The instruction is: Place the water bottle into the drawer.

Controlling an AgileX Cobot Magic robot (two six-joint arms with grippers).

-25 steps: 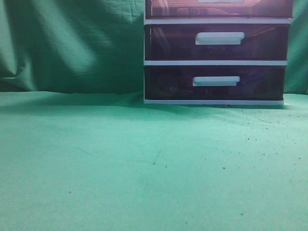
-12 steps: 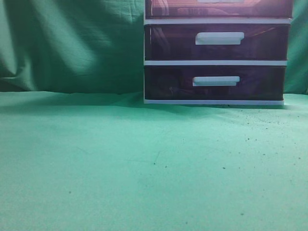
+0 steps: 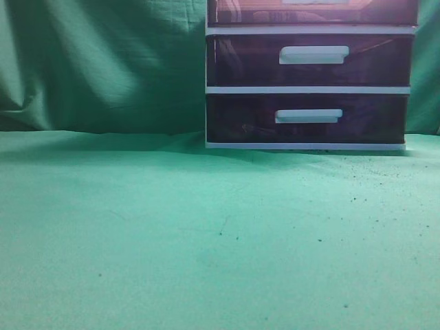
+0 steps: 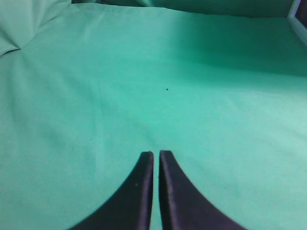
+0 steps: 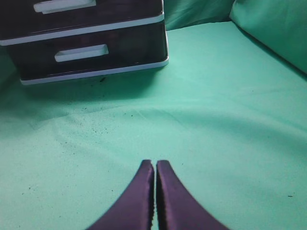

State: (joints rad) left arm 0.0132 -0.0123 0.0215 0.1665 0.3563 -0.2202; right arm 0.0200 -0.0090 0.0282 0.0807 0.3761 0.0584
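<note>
Nothing has shifted on the table or the drawer unit over the last second; only the reddish shapes behind the top drawer's front look a little different from frame to frame, and what they are cannot be told.

The drawer, topmost of 3 in the white-framed unit, sits at the upper edge of the exterior view, cut off by the frame so only its lower strip and the bottom of its white bar handle show. Its dark purple front lies flush with the 2 drawers below it, so it appears closed. The middle drawer and the bottom drawer are also pushed in, each with a white handle. The water bottle appears in none of the 3 views.

The unit stands on a green cloth at the back right of the table, against a draped green backdrop. Dark specks dot the cloth in front of the unit.

The left gripper hovers over bare cloth, its 2 dark fingers pressed almost together with only a sliver between them, holding nothing. The right gripper is likewise closed and empty, pointing toward the unit, well apart from it.
</note>
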